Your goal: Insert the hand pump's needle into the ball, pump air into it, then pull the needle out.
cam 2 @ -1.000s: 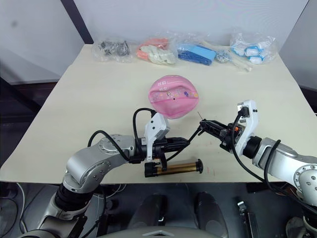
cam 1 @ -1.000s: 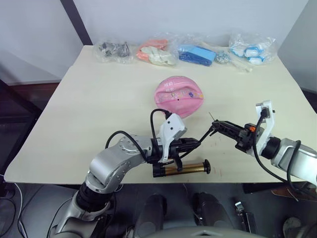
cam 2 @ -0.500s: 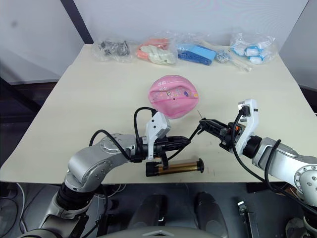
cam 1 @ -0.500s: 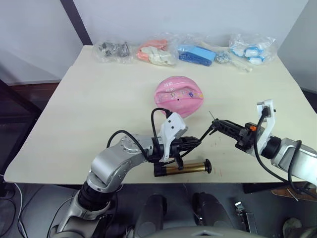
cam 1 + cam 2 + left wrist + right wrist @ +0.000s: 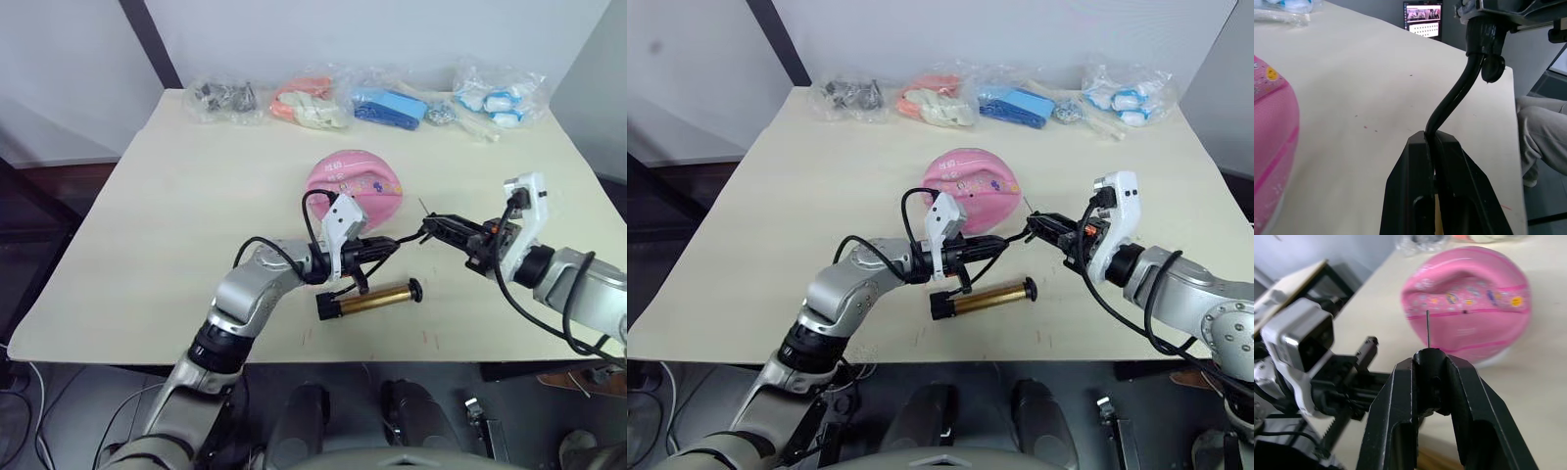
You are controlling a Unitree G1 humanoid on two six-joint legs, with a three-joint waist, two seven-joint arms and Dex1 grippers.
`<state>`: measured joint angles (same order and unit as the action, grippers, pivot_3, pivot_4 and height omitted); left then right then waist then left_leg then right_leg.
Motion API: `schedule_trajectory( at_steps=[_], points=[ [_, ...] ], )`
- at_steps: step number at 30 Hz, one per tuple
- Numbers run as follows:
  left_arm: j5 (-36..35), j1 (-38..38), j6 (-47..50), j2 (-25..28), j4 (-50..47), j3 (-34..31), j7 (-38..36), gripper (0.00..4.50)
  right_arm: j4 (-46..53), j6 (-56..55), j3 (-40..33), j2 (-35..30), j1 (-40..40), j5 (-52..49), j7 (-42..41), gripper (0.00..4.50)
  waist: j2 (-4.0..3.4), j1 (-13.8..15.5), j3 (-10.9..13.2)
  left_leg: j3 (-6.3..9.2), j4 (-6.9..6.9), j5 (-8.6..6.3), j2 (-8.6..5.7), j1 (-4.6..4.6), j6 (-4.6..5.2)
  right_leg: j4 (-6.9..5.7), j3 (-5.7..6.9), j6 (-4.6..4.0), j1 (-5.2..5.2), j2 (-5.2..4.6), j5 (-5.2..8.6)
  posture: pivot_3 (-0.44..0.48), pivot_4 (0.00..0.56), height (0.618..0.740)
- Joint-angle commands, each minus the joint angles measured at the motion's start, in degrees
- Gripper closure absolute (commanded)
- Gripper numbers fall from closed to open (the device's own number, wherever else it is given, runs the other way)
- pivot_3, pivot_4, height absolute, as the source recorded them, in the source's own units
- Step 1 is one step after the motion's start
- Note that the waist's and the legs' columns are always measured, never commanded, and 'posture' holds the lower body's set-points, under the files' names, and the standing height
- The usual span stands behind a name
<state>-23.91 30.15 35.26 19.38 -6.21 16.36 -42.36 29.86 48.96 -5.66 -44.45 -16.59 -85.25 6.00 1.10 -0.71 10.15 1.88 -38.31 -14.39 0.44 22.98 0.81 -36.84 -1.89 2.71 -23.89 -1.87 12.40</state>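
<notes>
The limp pink ball [image 5: 355, 186], dented on top, lies at the table's middle. Just in front of it my left gripper [image 5: 390, 246] is shut on the pump's thin black hose [image 5: 1459, 93]. My right gripper [image 5: 430, 226], to the ball's right, is shut on the black fitting of the needle [image 5: 1427, 328]. The thin pin points up at the ball's near side and stays short of it. The bronze hand pump [image 5: 367, 299] lies tilted on the table below both grippers. In the right wrist view the ball [image 5: 1469, 298] sits beyond the needle tip.
Several clear plastic bags line the far edge: dark parts [image 5: 225, 98], orange and white items [image 5: 309, 103], blue items [image 5: 392, 106], and blue-white pieces [image 5: 495, 98]. The table's front edge [image 5: 294, 360] runs just in front of the pump.
Both grippers have moved away from the front edge toward the ball, carrying hose and needle. The pump has slid farther onto the table and now lies tilted.
</notes>
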Motion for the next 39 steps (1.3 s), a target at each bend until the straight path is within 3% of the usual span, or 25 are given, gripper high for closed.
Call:
schedule_trajectory(
  at_steps=[1, 7, 8, 9, 14, 15, 16, 17, 22, 28, 31, 36, 39],
  points=[
    [2.4, 1.8, -5.4, -0.6, 4.5, -1.5, -1.2, 4.50, 0.1, 1.4, 1.0, -1.2, -2.7, 5.6, -2.2, 4.17, 0.00, 0.0, 0.0, 0.00, 0.00, -0.01, 0.00, 0.00, 0.02, 0.00, 0.00, 0.01, 0.00, 0.00, -0.13, 0.000, 0.150, 0.740],
    [-0.6, -0.3, -6.6, -0.4, 4.2, -2.9, -7.5, 4.50, -1.4, 5.5, 4.5, -0.7, -8.6, 11.3, -2.4, 4.17, 0.00, 0.0, 0.0, 0.01, 0.02, -0.07, 0.00, 0.05, 0.11, 0.06, -0.02, 0.01, -0.04, -0.01, -0.14, 0.000, 0.150, 0.740],
    [-1.2, -0.5, -6.3, -0.3, 4.2, -3.6, -8.2, 3.81, -1.2, 6.7, 5.3, -1.2, -9.8, 12.5, -2.8, 4.17, -0.01, 0.0, 0.0, 0.01, 0.02, -0.07, 0.01, 0.05, 0.11, 0.06, -0.01, 0.01, -0.04, -0.01, -0.14, 0.000, 0.150, 0.740],
    [-1.9, -0.8, -5.9, 0.1, 3.9, -4.2, -9.1, 3.59, -1.4, 7.7, 5.7, -1.0, -10.8, 12.8, -2.7, 4.17, -0.01, 0.0, 0.0, 0.00, 0.02, -0.07, 0.01, 0.05, 0.11, 0.05, -0.02, 0.01, -0.05, -0.02, -0.15, 0.000, 0.150, 0.740],
    [-4.8, -2.9, -3.9, 4.9, 1.4, -8.4, -12.9, 1.05, -2.6, 11.0, 6.2, -0.2, -15.3, 15.8, -3.4, 4.17, -0.03, -0.1, 0.0, 0.00, 0.01, -0.07, 0.02, 0.04, 0.11, 0.04, 0.00, 0.01, -0.05, -0.01, -0.15, 0.000, 0.150, 0.740],
    [-5.3, -3.1, -3.4, 6.0, 1.1, -9.3, -13.3, 0.75, -2.6, 11.9, 7.0, -0.9, -16.6, 17.5, -3.8, 4.17, -0.03, -0.1, 0.0, -0.02, 0.01, -0.07, 0.03, 0.03, 0.11, 0.04, -0.02, 0.01, -0.06, -0.01, -0.15, 0.000, 0.150, 0.740],
    [-5.6, -3.3, -3.2, 7.0, 0.8, -10.0, -13.6, 0.16, -2.9, 12.4, 7.3, -0.9, -17.5, 18.7, -4.2, 4.17, -0.03, -0.1, 0.0, -0.02, 0.01, -0.07, 0.03, 0.04, 0.11, 0.04, -0.02, 0.01, -0.07, -0.01, -0.15, 0.000, 0.150, 0.740],
    [-5.9, -3.6, -2.8, 8.1, 0.5, -10.8, -14.0, 0.03, -3.1, 13.2, 8.1, -1.1, -19.1, 20.1, -5.2, 4.17, -0.04, -0.1, 0.0, -0.02, 0.01, -0.07, 0.03, 0.04, 0.11, 0.03, -0.02, 0.01, -0.08, -0.01, -0.15, 0.000, 0.150, 0.740],
    [-7.0, -3.6, -1.4, 13.9, 0.1, -15.1, -15.2, 0.03, -3.9, 17.1, 19.0, -5.8, -31.3, 33.6, -13.5, 4.17, -0.17, -0.2, 0.1, -0.03, 0.03, -0.07, 0.05, 0.05, 0.11, 0.04, -0.02, -0.08, -0.16, -0.04, -0.10, 0.000, 0.150, 0.740],
    [-5.2, 0.6, -1.8, 18.6, 4.2, -18.3, -15.5, 0.03, -7.4, 18.7, 29.1, -5.8, -40.8, 44.1, -24.4, 4.17, -0.17, -0.1, 0.1, 0.06, 0.07, -0.07, 0.04, 0.20, 0.11, 0.08, 0.12, -0.01, -0.25, -0.06, -0.15, 0.000, 0.150, 0.740],
    [-4.1, 2.7, -2.7, 20.0, 6.0, -18.1, -15.8, 0.03, -7.5, 20.1, 35.4, -6.3, -45.6, 49.9, -28.9, 4.17, -0.19, -0.2, 0.1, 0.05, -0.08, -0.06, 0.01, 0.84, 0.09, -0.08, 0.12, -0.01, -0.91, -0.07, -0.20, 0.000, 0.150, 0.740],
    [-1.9, 5.7, -3.5, 20.9, 8.5, -17.2, -15.9, 0.03, -7.6, 19.0, 39.8, -5.8, -48.1, 55.8, -35.6, 4.17, -0.18, -0.1, 0.1, 0.08, -0.02, -0.06, -0.03, 0.91, 0.09, -0.09, 0.17, -0.02, -1.00, -0.12, -0.19, 0.000, 0.150, 0.740],
    [5.1, 12.7, -5.4, 22.4, 15.3, -12.3, -16.1, 0.03, -12.6, 16.8, 49.9, -4.0, -53.4, 64.2, -40.8, 4.17, -0.17, -0.2, 0.1, 0.06, 0.00, -0.07, -0.04, 0.92, 0.09, -0.07, 0.17, -0.01, -1.00, -0.14, -0.19, 0.000, 0.150, 0.740]
  ],
)
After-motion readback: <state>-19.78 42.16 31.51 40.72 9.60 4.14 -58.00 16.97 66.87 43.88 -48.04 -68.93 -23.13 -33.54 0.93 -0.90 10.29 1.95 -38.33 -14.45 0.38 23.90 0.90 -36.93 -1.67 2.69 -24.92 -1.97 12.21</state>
